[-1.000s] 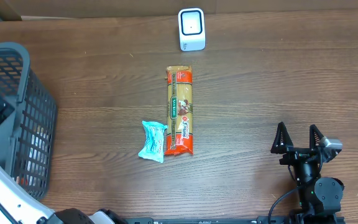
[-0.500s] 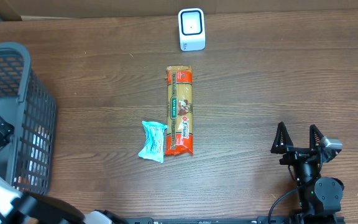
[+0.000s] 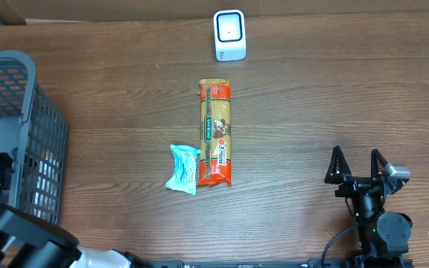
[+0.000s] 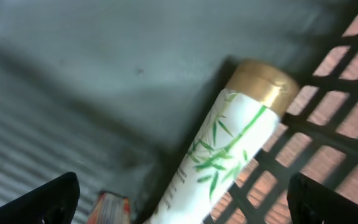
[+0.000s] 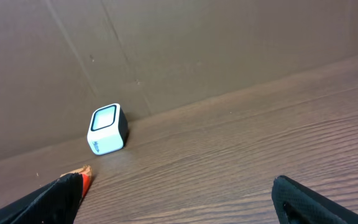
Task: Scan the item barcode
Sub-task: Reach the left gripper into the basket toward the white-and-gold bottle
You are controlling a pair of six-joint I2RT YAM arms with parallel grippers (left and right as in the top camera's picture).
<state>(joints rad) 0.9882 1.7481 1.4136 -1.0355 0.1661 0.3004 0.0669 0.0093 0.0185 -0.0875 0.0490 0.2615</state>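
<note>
Bottle [image 4: 229,149], gold-capped with a bamboo print, lies in the basket [image 3: 51,149] just ahead of the left end effector [image 4: 182,183], its fingers spread, empty. Right end effector [image 3: 357,152], likewise released, faces the scanner [image 3: 229,34], well ahead across the tabletop [image 3: 311,89].

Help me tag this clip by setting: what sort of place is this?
Probably a mock shop checkout on a wooden table: a small white barcode scanner at the far edge, a pasta packet lying mid-table, and a grey mesh basket at the left.
</note>
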